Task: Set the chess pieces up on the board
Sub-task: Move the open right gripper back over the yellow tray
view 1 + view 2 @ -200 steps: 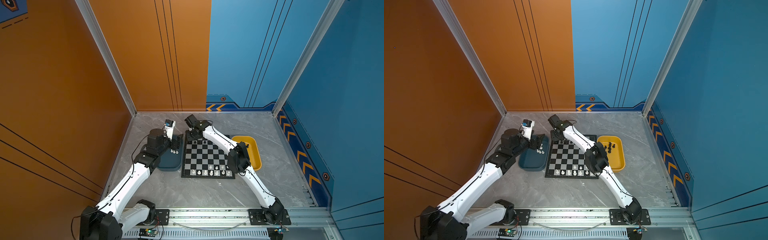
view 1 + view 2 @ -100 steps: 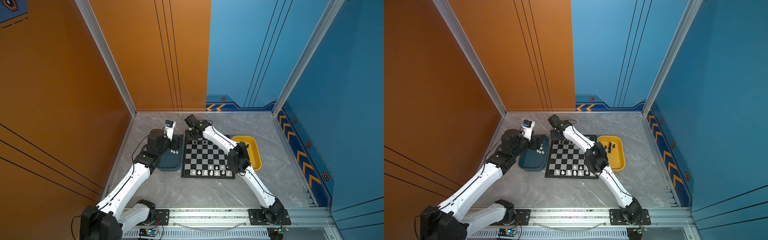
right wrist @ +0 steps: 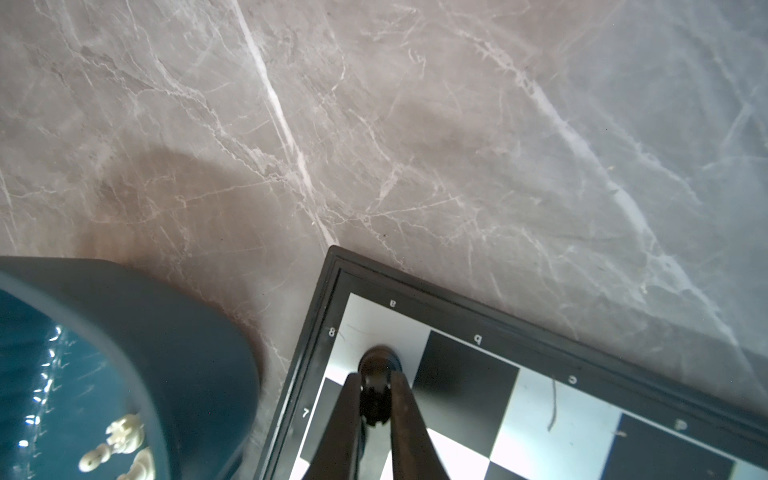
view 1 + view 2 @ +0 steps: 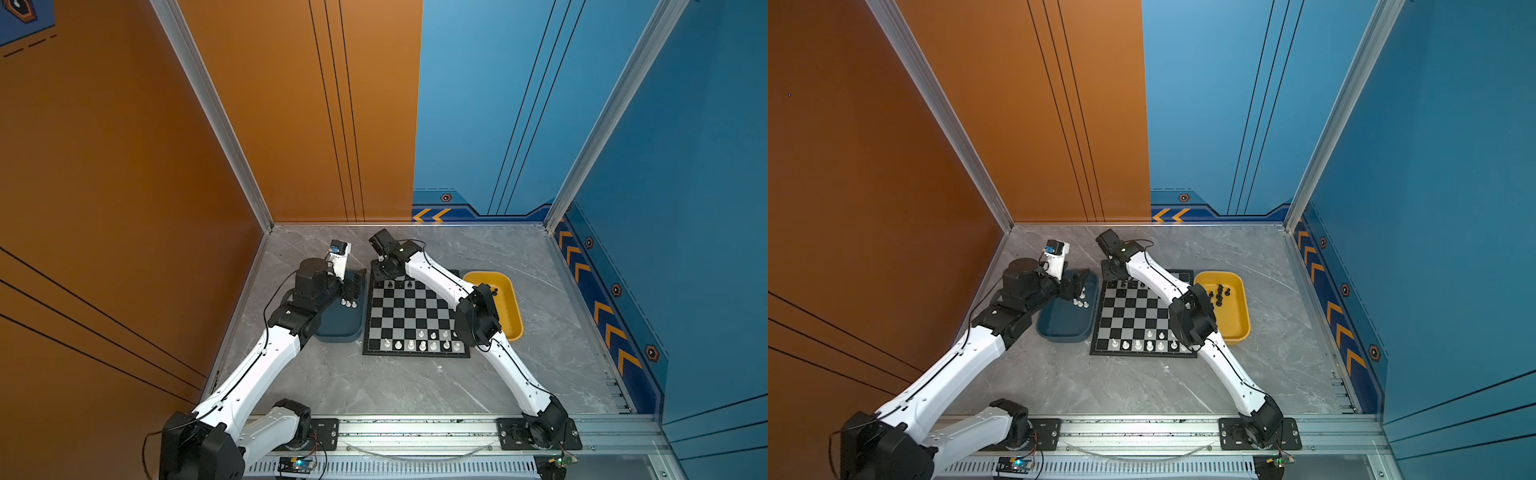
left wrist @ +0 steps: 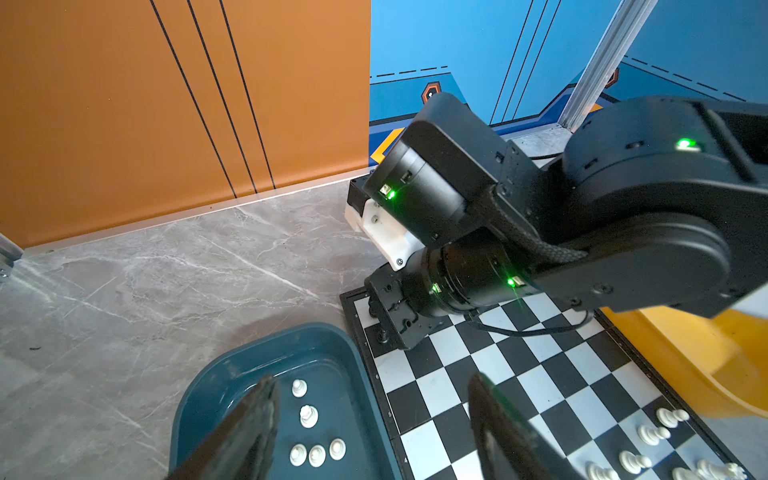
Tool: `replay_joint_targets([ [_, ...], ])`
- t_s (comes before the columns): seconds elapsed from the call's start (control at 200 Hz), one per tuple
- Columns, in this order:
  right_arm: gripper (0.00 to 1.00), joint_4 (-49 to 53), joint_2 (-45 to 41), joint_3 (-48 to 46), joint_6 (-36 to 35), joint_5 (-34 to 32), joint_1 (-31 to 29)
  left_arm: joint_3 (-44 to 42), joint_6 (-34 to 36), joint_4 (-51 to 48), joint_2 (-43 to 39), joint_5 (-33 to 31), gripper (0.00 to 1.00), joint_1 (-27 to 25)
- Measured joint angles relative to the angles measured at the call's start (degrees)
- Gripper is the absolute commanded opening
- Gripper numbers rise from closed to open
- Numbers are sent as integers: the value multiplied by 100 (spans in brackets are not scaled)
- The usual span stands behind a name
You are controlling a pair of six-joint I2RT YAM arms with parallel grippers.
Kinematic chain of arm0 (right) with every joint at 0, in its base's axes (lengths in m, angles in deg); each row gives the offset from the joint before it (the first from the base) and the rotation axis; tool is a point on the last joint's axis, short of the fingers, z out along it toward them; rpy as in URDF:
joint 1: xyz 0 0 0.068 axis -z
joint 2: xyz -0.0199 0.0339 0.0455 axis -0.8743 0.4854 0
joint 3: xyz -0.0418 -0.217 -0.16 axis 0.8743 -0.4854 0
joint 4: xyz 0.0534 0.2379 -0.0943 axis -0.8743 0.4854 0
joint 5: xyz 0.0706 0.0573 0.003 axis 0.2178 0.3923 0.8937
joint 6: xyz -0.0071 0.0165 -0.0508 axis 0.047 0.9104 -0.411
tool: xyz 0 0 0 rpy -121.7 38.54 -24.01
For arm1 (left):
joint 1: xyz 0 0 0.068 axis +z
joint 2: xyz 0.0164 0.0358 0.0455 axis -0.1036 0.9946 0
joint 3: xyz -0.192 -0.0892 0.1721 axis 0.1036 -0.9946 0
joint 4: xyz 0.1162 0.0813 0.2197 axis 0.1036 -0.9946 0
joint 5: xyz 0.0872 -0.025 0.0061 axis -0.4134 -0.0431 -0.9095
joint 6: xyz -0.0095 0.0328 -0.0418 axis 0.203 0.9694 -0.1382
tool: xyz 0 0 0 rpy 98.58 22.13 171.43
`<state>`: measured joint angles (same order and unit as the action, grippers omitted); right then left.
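Observation:
The board [image 4: 399, 311] [image 4: 1129, 316] lies mid-table. My right gripper [image 3: 375, 376] [image 4: 380, 276] is at its far left corner, shut on a black chess piece [image 3: 378, 359] with a notched top, whose base rests on the light corner square. More black pieces [image 4: 390, 284] stand in the second row from the far edge, and several white pieces [image 4: 422, 344] fill the near rows. My left gripper [image 5: 370, 378] [image 4: 356, 283] hangs open and empty over the dark blue tray [image 5: 199, 399], above several white pieces [image 5: 316, 455].
The yellow tray [image 4: 1237, 320] right of the board holds several black pieces [image 4: 1219, 291]. The right arm's forearm [image 4: 436, 278] stretches diagonally over the board's right side. The dark blue tray [image 4: 338, 326] touches the board's left edge. Orange and blue walls enclose the table.

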<state>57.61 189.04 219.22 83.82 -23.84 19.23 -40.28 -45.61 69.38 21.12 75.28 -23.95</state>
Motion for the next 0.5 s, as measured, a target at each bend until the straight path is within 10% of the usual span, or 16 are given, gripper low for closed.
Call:
replay_joint_targets([
  [0.501,40,-44,0,0,24,70,2,-7,0,0,0,-2,73,0],
])
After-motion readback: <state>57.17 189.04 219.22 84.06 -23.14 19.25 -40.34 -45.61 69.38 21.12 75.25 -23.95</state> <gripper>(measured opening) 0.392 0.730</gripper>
